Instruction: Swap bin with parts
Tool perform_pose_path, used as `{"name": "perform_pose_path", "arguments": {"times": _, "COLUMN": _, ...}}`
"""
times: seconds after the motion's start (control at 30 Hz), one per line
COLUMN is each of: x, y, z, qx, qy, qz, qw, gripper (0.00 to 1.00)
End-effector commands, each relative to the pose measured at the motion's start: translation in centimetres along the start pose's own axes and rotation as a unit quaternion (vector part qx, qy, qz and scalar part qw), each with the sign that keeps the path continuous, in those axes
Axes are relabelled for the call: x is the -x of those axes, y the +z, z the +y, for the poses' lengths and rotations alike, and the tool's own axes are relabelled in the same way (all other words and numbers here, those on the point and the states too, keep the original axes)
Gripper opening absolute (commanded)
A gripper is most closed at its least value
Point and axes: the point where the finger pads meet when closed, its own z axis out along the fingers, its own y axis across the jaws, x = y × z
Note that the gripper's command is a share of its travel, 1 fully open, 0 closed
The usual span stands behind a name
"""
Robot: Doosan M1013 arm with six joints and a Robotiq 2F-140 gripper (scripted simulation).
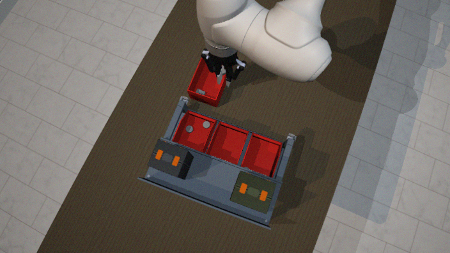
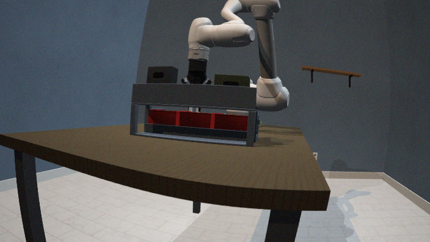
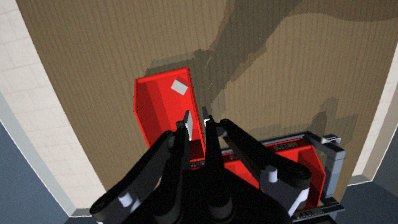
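A red open bin [image 1: 205, 84] stands upright on the table just behind the shelf's left end, with a small grey part [image 1: 201, 92] in it. It also shows in the wrist view [image 3: 167, 107]. My gripper [image 1: 224, 76] points down over the bin's right wall. In the wrist view the fingers stand slightly apart, one on each side of that wall, with a small gap. The grey shelf [image 1: 220, 160] holds three red bins: the left bin [image 1: 195, 131] has two grey discs, the middle bin [image 1: 228, 142] and the right bin [image 1: 262, 153] look empty.
A black case [image 1: 169, 158] and a green case [image 1: 254, 191] sit on the shelf's top board. In the exterior view the shelf [image 2: 193, 114] hides the bin on the table. The arm's large white body [image 1: 265, 32] hangs over the table's far side.
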Motion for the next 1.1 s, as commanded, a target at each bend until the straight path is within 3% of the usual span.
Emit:
{"name": "perform_pose_path", "arguments": {"times": 0.0, "x": 0.00, "y": -0.01, "z": 0.00, "qx": 0.000, "qy": 0.000, "qz": 0.000, "qw": 1.000, "gripper": 0.24}}
{"name": "perform_pose_path", "arguments": {"times": 1.07, "x": 0.00, "y": -0.34, "z": 0.00, "qx": 0.000, "qy": 0.000, "qz": 0.000, "qw": 1.000, "gripper": 0.24}}
